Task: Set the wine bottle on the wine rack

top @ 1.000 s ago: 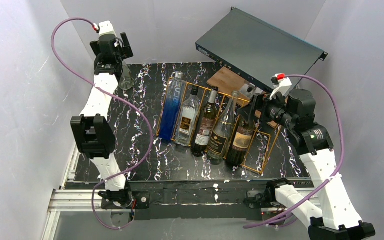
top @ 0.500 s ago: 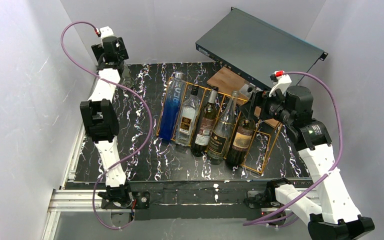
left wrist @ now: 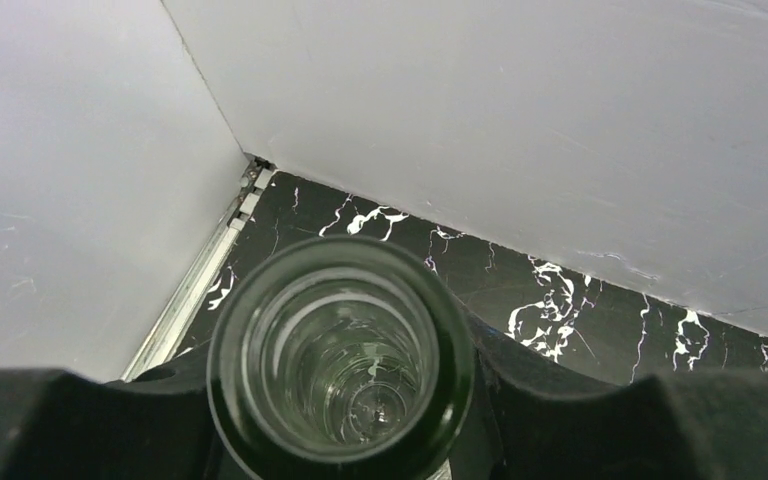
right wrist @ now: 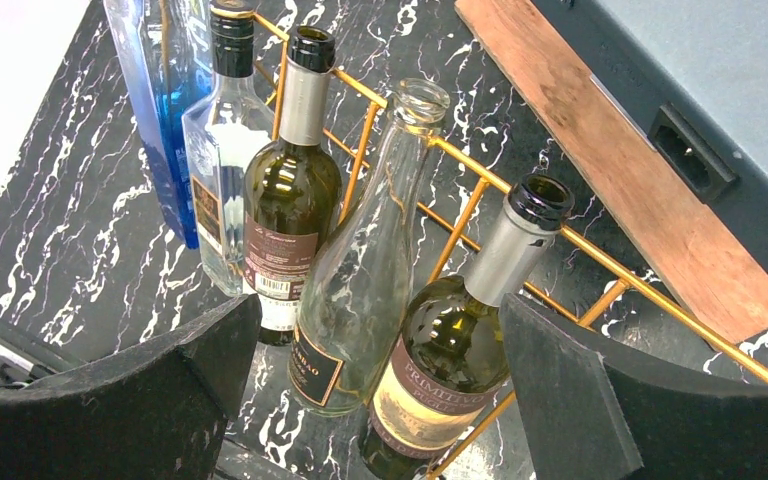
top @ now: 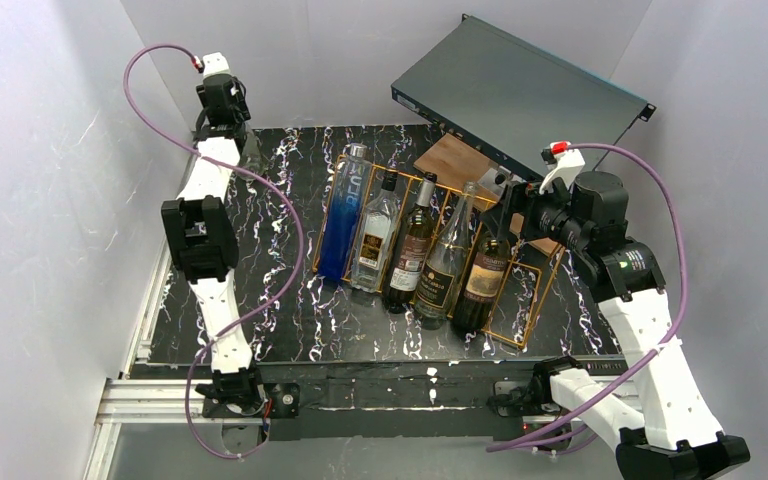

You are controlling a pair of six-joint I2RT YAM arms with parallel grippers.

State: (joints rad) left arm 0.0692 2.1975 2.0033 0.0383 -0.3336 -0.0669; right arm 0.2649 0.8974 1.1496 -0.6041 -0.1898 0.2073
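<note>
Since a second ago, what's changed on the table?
The left pincer dropped over the upright greenish glass wine bottle in the far left corner and closed on its neck. The right pincer barely shifted, open above the orange-gold wire wine rack; its five bottles stayed put.

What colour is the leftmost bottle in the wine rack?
The leftmost bottle is blue, deepest in its lower half; the top external view shows it best.

From high above the near edge, looks down over the whole table [top: 360, 320]. From the left wrist, peers very near, straight down into the wine bottle [left wrist: 340, 350] at the far-left corner. From the right wrist, looks down close on the wine rack [right wrist: 580, 243], shared with the top view.
</note>
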